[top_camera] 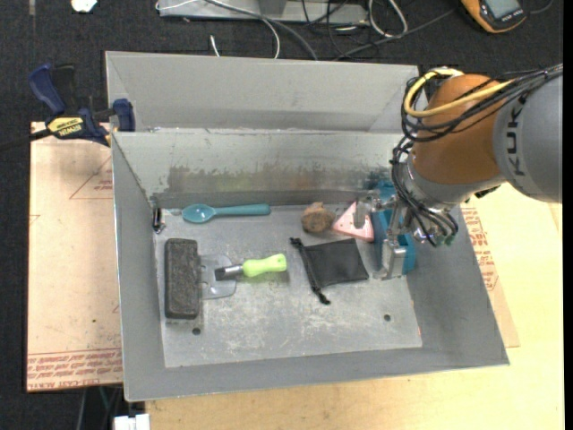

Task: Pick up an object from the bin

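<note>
Lying nearest in the grey metal bin [286,334], on the left of its floor, is a dark grey rectangular block with a rough top [182,279], its long side running front to back. Just to its right rests a small tool with a lime-green plastic handle [253,269]. The tool's pale head points toward the block and sits close to it, though contact cannot be made out.

Further right, on the right half of the floor, a flat black fabric pouch [333,262] lies slightly skewed, with a thin black cord trailing from its front-left corner. The gripper [391,260] hangs low over the floor at the pouch's right edge, with blue parts on its sides. Whether it is open or closed cannot be told, and whether it touches the pouch is equally unclear.

Behind the pouch, a pink wedge-shaped piece [354,226] sits just left of the gripper's upper part. A brown rounded lump [313,218] lies beside it on the left, the two nearly touching. Further left, along the foot of the back wall, a teal plastic spoon [224,211] lies crosswise with its bowl to the left.

Farthest back, the arm's orange cover [457,137], ringed by yellow and black cables, reaches in from the right above the bin's back-right corner.
</note>
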Controlling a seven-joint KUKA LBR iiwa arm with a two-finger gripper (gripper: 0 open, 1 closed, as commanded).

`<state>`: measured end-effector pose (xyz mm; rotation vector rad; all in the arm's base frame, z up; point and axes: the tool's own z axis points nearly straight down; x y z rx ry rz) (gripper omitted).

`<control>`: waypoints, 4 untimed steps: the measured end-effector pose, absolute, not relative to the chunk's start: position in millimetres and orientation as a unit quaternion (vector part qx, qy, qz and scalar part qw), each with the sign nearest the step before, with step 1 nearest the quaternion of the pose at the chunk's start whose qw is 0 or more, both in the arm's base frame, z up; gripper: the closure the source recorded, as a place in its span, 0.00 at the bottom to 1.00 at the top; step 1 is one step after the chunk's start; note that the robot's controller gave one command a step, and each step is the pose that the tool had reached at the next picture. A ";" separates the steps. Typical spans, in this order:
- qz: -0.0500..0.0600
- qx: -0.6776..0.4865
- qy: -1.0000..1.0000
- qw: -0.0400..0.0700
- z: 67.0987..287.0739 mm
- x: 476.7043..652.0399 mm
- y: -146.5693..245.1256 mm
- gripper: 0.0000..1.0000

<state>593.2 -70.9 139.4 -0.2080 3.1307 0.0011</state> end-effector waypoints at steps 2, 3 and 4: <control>-0.001 -0.016 1.000 0.013 82.1 624.3 -9.4 0.00; -0.001 -0.012 1.000 0.009 91.1 614.2 -16.9 1.00; -0.001 -0.012 1.000 0.009 91.1 614.2 -16.7 1.00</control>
